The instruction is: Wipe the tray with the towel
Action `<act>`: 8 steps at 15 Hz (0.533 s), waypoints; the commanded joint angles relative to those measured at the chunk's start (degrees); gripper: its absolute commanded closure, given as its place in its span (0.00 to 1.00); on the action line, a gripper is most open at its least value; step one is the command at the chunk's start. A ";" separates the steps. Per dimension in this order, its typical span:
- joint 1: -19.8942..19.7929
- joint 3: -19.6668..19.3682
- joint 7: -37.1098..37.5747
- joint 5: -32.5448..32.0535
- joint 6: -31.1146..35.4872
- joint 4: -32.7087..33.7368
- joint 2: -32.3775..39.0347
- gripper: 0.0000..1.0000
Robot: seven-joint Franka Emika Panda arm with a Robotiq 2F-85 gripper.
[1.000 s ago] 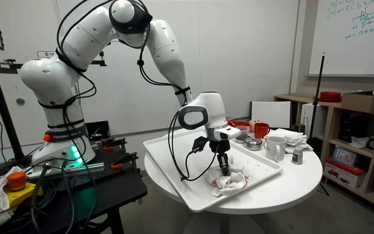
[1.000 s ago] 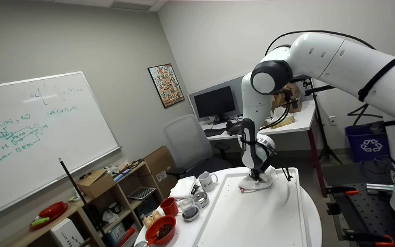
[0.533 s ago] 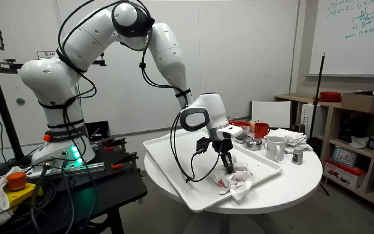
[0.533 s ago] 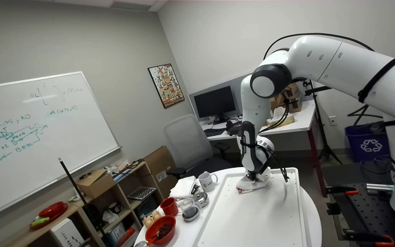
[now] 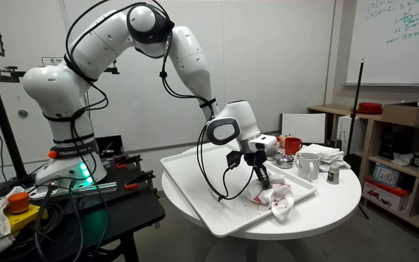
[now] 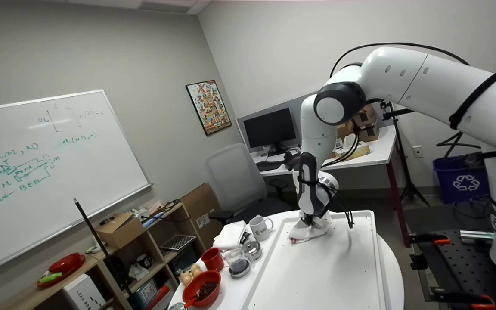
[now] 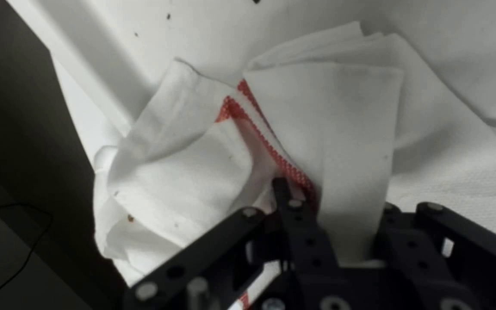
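White towel (image 7: pixel 355 125) fills most of my wrist view, a fold of it pinched narrowly in my gripper (image 5: pixel 266 185). It lies bunched at one end of the tray (image 6: pixel 317 275), part of it draped across the rim (image 7: pixel 93 99). Crumpled like that, it gives me no clean long axis; in an exterior view its loose end points off the tray, toward the table (image 5: pixel 326 211). Its red stripe (image 7: pixel 271 150) slants through my wrist view from upper left down to the gripper. I see soft, layered folds, a woven grain and a small brown crumb (image 7: pixel 130 218) on the fabric.

Next comes the tray itself, smooth, oblong and low-walled, with a few dark specks (image 7: pixel 168 16) near the towel. Its long sides run toward the lens in an exterior view, the nearer end cut off by the frame. Under it the table is round and white. Along one side I have a white mug (image 5: pixel 308 166), a grey bottle (image 5: pixel 333 174), white cloths (image 5: pixel 318 150), a steel tin (image 5: pixel 283 160), a red mug (image 6: pixel 212 259) and a red bowl (image 6: pixel 193 285) holding dark bits.

Farther off I see a wooden shelf (image 5: pixel 333 109) bearing red dishes (image 6: pixel 65 263), a grey mesh chair (image 6: pixel 233 170), and a white desk (image 6: pixel 379 148) with a black monitor (image 6: pixel 269 129). On the pale walls (image 6: pixel 144 56) hang a busy framed poster (image 6: pixel 208 107) and a whiteboard (image 6: pixel 80 159) with green writing.
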 commanded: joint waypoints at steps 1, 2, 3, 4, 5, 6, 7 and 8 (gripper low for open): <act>-1.25 1.14 -1.11 -1.46 2.38 2.03 0.56 0.92; -1.44 1.37 -1.34 -1.47 2.75 2.35 0.43 0.92; -1.69 1.65 -1.56 -1.46 2.92 2.65 0.33 0.92; -1.93 1.92 -1.79 -1.45 3.19 2.75 0.18 0.92; -2.12 2.13 -1.92 -1.42 3.55 2.66 0.02 0.92; -2.58 2.61 -2.15 -1.37 4.79 1.84 -0.52 0.92; -2.96 2.94 -2.22 -1.24 6.45 0.50 -1.38 0.92; -3.91 3.79 -2.50 -1.17 8.80 -1.72 -2.91 0.92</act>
